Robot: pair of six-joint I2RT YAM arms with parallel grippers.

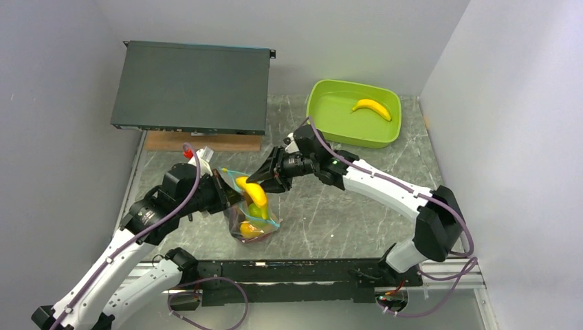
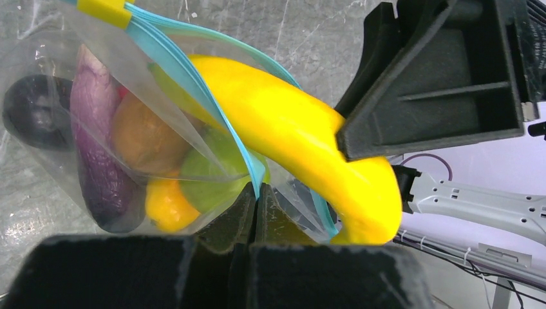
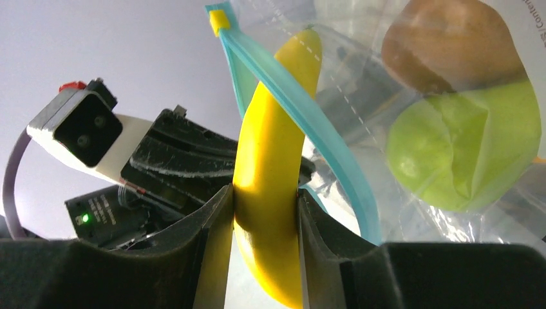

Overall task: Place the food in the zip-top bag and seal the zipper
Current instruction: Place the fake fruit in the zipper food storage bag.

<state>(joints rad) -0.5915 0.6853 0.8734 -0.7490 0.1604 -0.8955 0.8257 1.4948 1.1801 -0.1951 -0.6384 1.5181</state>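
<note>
Left gripper (image 1: 220, 196) at the nine o'clock side of the zip-top bag (image 1: 251, 227), its jaws pinched tight on the rim by the teal zipper (image 2: 183, 67), and the bag stands at seven o'clock on the table (image 1: 330, 220) with eggplant (image 2: 96, 161), kiwi (image 3: 451, 45) and lime (image 3: 463, 141) inside. A banana (image 1: 252, 192) pokes tip-first into the open mouth, clamped firmly by the right gripper (image 1: 269, 180) reaching in from two o'clock; over at one o'clock a second banana (image 1: 372, 108) lies in the green tub (image 1: 328, 130)

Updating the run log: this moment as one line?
left gripper: shut on zip-top bag | right gripper: shut on banana, partly inside bag mouth | zipper: open | second banana: in green tub
</note>
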